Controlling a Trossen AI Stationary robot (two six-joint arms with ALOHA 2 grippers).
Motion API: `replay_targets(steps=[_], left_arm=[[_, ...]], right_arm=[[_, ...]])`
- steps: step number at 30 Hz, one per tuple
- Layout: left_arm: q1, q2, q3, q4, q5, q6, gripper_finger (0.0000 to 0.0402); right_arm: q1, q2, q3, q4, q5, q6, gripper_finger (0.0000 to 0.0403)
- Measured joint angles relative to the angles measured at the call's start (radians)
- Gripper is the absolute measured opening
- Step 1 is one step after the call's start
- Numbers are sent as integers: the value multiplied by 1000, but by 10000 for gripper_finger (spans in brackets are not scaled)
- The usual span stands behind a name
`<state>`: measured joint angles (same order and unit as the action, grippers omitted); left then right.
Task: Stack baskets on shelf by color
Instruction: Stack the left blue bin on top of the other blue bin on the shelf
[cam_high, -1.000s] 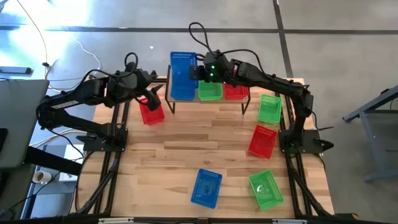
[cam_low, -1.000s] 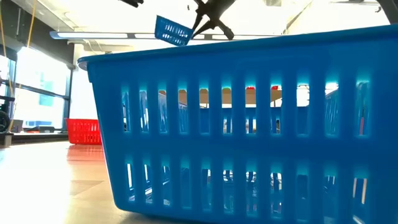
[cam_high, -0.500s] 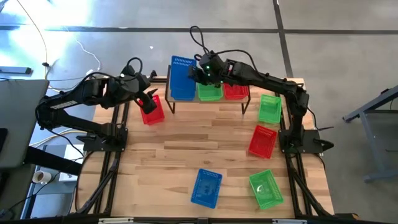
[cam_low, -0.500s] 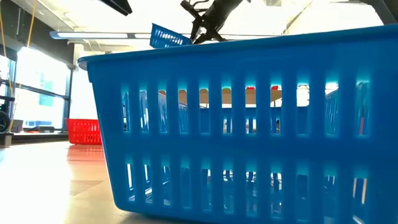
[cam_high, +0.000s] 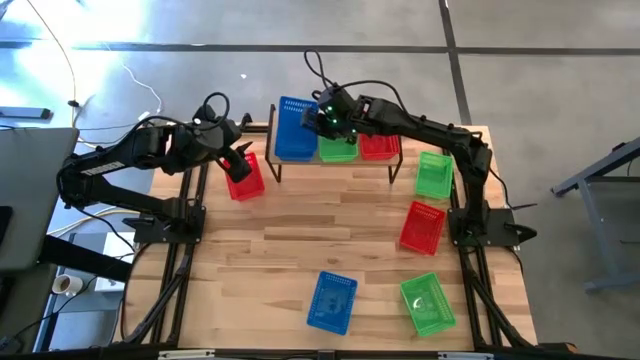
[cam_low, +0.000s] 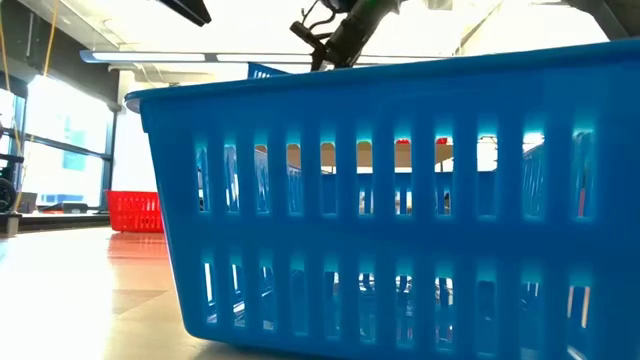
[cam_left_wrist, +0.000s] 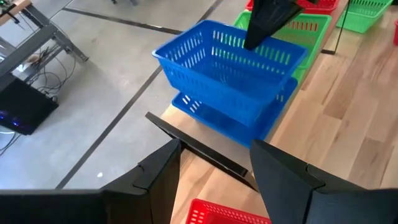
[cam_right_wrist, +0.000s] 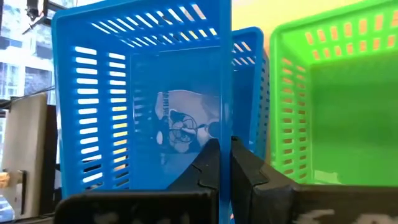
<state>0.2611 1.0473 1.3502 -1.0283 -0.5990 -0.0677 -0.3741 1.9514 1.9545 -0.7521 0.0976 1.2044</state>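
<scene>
The shelf (cam_high: 335, 160) stands at the table's far edge with a blue basket (cam_left_wrist: 214, 118) at its left end, a green basket (cam_high: 338, 148) in the middle and a red basket (cam_high: 380, 148) on the right. My right gripper (cam_high: 320, 120) is shut on a second blue basket (cam_left_wrist: 227, 65), held opening-up just over the first; whether the two touch, I cannot tell. My left gripper (cam_left_wrist: 216, 144) stands open to the left of the shelf, above a red basket (cam_high: 243, 180) on the table, touching nothing. My right gripper pinches the held blue basket's long side wall (cam_right_wrist: 225, 118), the one next to the green basket, one finger inside the basket and one outside. The fingers (cam_left_wrist: 266, 22) slant down from the table's right. The basket sits nearly level, directly above the lower blue basket.
On the table lie a green basket (cam_high: 434, 173) and a red one (cam_high: 422, 226) at the right, and a blue one (cam_high: 332, 300) and a green one (cam_high: 427, 305) near the front edge. That blue basket (cam_low: 400, 200) fills the low view.
My right gripper has sunk toward the shelf's left end and rolled, staying shut. The blue basket it carries has come down from a tilt to nearly level over the blue basket on the shelf, dropping almost out of sight in the low view.
</scene>
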Motion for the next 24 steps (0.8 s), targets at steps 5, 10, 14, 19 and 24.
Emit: replay_targets(steps=[5,10,14,19,24], left_arm=[[0,0,0,0,-6,0,184],[0,0,0,0,-15,-8,184],[0,0,0,0,-15,-8,184],[0,1,0,0,-15,-8,184],[0,1,0,0,-15,-11,184]], right_arm=[[-7,2,0,-3,-24,-17,0],[-6,19,0,-2,-47,-32,0],[-6,29,0,8,-46,-34,0],[-6,29,0,1,-35,-46,0],[-6,29,0,1,-39,-61,13]])
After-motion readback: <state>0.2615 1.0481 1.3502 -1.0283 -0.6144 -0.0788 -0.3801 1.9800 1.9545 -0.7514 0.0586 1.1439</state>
